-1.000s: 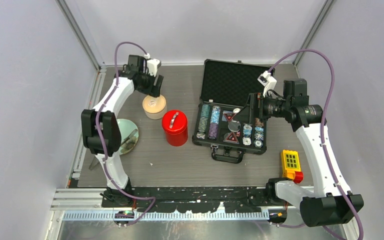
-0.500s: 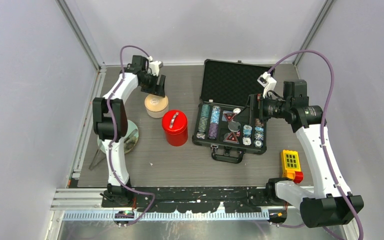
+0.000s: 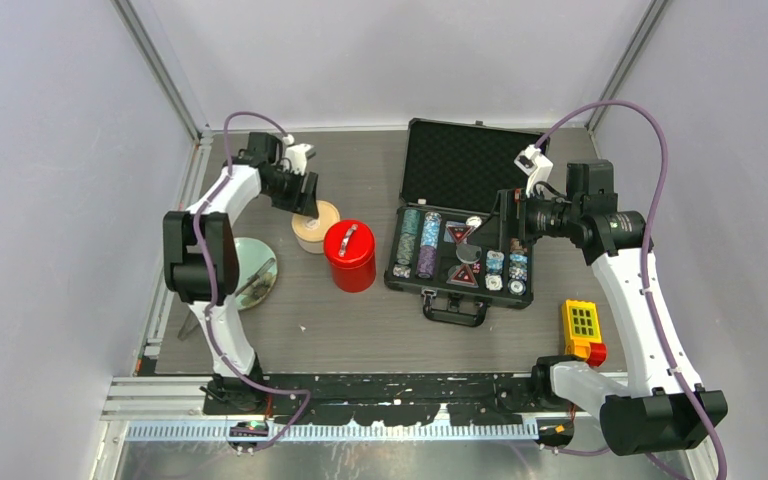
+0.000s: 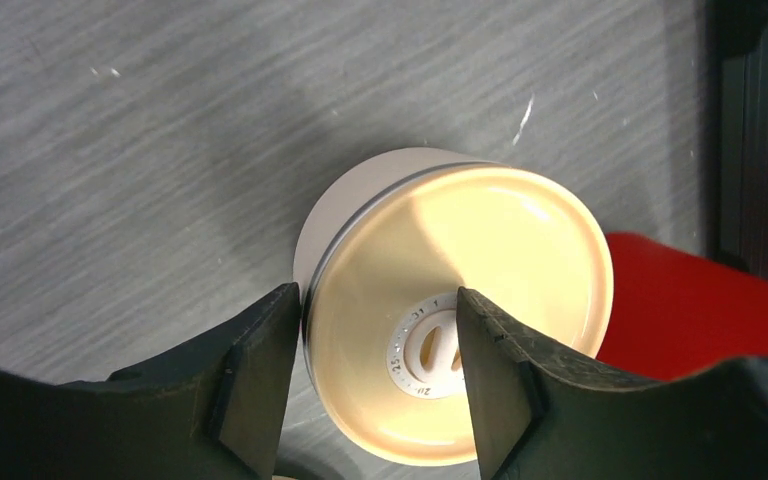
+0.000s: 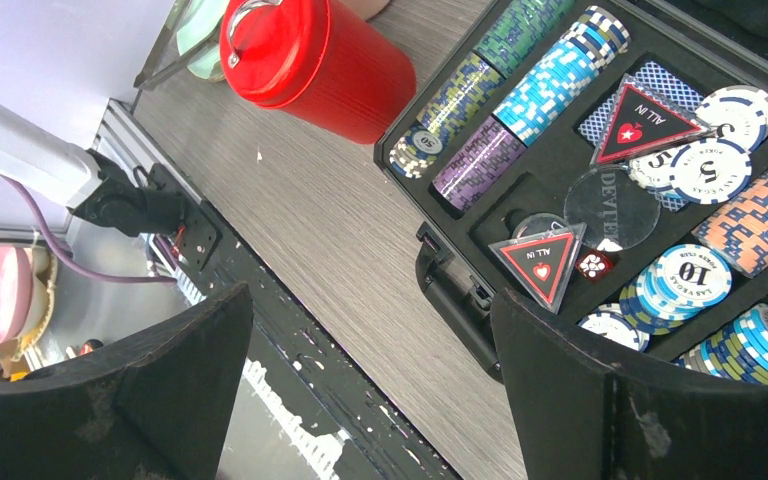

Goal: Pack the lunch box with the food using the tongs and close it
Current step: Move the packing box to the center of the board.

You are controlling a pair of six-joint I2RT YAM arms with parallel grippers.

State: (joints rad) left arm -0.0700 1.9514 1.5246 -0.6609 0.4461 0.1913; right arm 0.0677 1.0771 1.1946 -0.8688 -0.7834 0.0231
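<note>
– Steel lunch box (image 3: 312,230), cream lid (image 4: 520,250) on, sits far left. It has slid nearer and right in the last second and is now just beside the red canister (image 3: 349,255).

– And the left gripper (image 4: 375,300) has swung over it, jaws apart but narrowing across the lid. Whether they touch, I cannot tell. I'd say the lid comes off first, since food still lies on the plate.

– Right gripper (image 5: 365,310)?

– Unmoved, jaws wide, empty, above the black case (image 3: 470,160).

– Count?

– One box, one lid, one tongs (image 3: 192,322) by one plate (image 3: 230,258) at the left edge. The food (image 3: 258,280) there is too small to count.
</note>
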